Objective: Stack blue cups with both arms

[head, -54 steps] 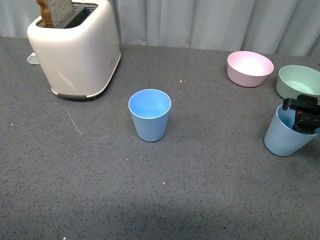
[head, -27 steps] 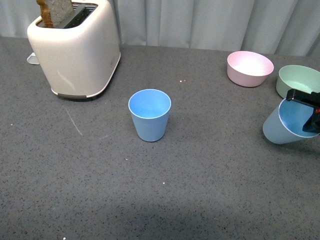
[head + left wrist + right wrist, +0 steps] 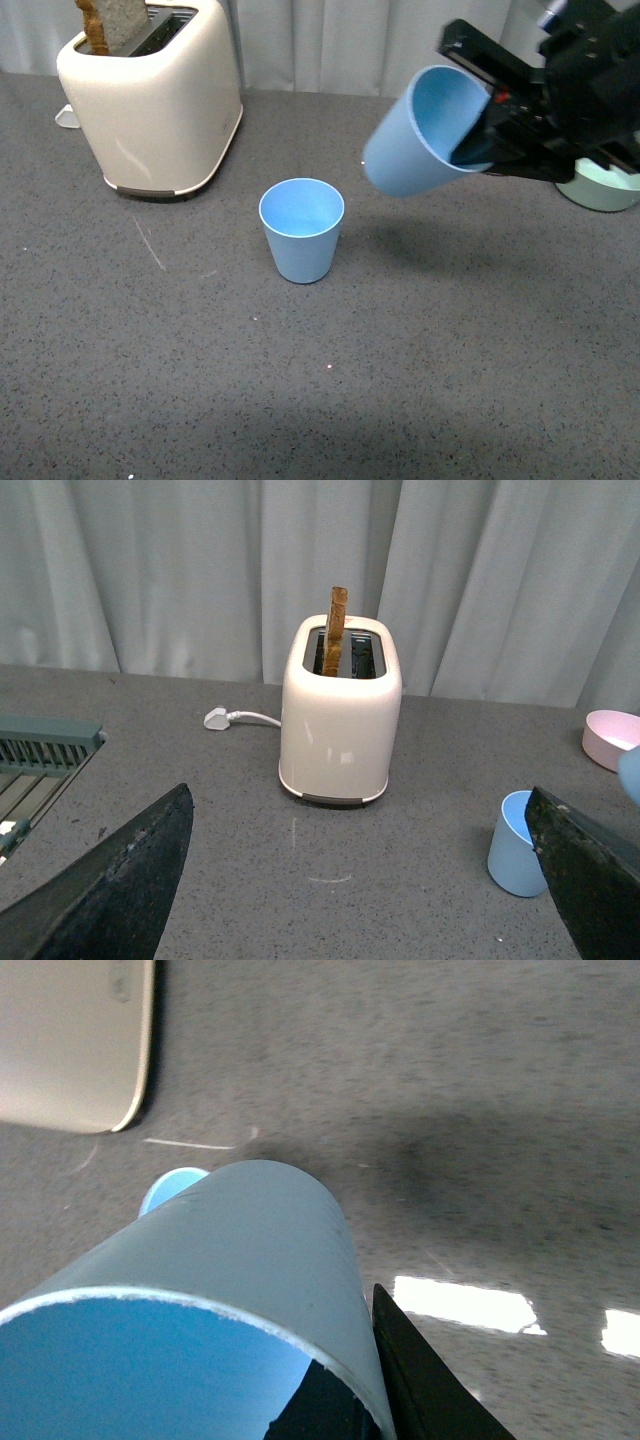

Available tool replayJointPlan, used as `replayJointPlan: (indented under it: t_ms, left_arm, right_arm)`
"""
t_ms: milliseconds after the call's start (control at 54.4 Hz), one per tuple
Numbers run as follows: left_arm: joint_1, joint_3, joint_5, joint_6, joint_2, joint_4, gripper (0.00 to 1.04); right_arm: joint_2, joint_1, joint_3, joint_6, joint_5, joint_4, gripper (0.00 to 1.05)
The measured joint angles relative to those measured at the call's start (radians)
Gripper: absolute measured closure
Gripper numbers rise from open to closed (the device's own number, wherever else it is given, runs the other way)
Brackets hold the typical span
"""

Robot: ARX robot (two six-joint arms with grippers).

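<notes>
1. Two blue cups are your concern. The standing cup [image 3: 301,230] sits upright and mouth-up on the tabletop [image 3: 450,350], in open space in front of and to the right of the toaster [image 3: 150,100]. That leaves it ready to receive the other one.
2. Your right end effector [image 3: 478,95] is closed on the rim of the held cup [image 3: 420,135], with one finger inside the mouth and one outside the wall. Gripping at the rim leaves the narrow base free to go into the other cup.
3. The held cup hangs clear of the tabletop, up and to the right of the standing cup and not touching it. It is tilted, with its base pointing down toward the standing cup and its mouth turned back toward the arm.
4. In the right wrist view, the standing cup [image 3: 170,1188] shows just past the wall of the held cup [image 3: 250,1250]. By my reading the two are roughly in line but not yet over each other.
5. Your left end effector [image 3: 350,900] is spread wide and holds nothing. It is aimed at the toaster, with the standing cup [image 3: 520,845] at the edge of its view, so you could likely bring it in to steady that cup.
6. You will probably need to level the held cup upright before lowering it. A tilted base could catch the rim and tip the standing cup over.
7. The green bowl [image 3: 600,185] sits behind the right arm, out of the path.
</notes>
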Motion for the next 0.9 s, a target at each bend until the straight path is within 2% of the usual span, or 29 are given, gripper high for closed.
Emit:
replayJointPlan:
  t_ms: [184, 533, 680, 754, 901]
  left_arm:
    - [0.0, 0.0, 0.0, 0.0, 0.0, 0.0, 0.07]
    - [0.0, 0.0, 0.0, 0.0, 0.0, 0.0, 0.07]
    - [0.0, 0.0, 0.0, 0.0, 0.0, 0.0, 0.07]
    - [0.0, 0.0, 0.0, 0.0, 0.0, 0.0, 0.07]
    - [0.0, 0.0, 0.0, 0.0, 0.0, 0.0, 0.07]
  right_arm:
    - [0.107, 0.103, 0.115, 0.019, -0.005, -0.031, 1.04]
    - [0.18, 0.154, 0.201, 0.044, -0.018, -0.047, 1.03]
    - [0.175, 0.153, 0.191, 0.053, -0.029, -0.024, 0.82]
    - [0.153, 0.148, 0.16, 0.047, -0.027, -0.002, 0.66]
    - [0.075, 0.131, 0.113, -0.009, 0.039, 0.034, 0.32]
